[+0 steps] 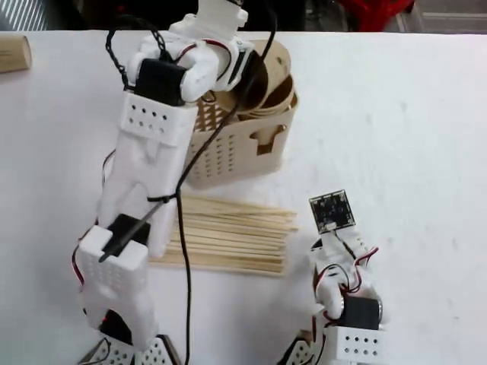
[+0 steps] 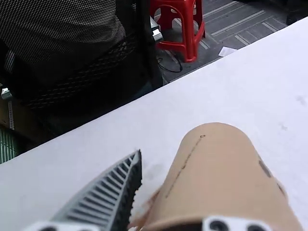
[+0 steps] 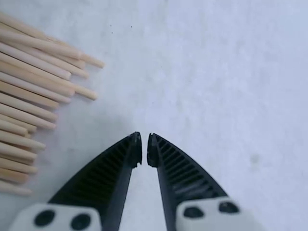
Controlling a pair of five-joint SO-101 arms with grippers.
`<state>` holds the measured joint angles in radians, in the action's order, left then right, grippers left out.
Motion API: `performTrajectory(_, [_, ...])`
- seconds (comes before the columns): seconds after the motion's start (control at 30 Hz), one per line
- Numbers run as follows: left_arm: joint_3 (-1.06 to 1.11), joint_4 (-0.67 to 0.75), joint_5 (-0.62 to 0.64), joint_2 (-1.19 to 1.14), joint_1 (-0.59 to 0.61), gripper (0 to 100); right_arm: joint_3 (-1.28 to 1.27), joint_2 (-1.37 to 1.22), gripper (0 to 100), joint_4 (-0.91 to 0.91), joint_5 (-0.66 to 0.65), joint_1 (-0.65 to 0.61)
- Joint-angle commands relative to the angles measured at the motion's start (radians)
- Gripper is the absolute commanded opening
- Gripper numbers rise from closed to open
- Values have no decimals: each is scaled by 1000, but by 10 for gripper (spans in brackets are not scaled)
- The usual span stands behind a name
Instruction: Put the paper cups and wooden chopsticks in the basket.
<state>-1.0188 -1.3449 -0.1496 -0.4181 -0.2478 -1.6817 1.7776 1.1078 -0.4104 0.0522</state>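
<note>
At the far left edge of the white surface, a brown paper cup lies on its side. The left pincer is clamped on the side of a second brown paper cup, above the cream perforated plastic basket. Just in front of the basket lies the pile of pale wooden chopsticks. To their right, the right pincer sits low over the surface, all but closed, its tips a sliver apart and holding nothing.
</note>
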Motion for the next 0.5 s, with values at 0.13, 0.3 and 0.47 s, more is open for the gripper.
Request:
performTrajectory(0.13, [-173,-117,-8,64,-19,188,-9,-2,42,7,-8,1])
performTrajectory(0.3, [-258,-221,-8,64,-19,188,-9,-2,42,7,-8,4])
performTrajectory(0.47, [-296,-258,-8,64,-15,188,-9,-2,42,7,-8,7])
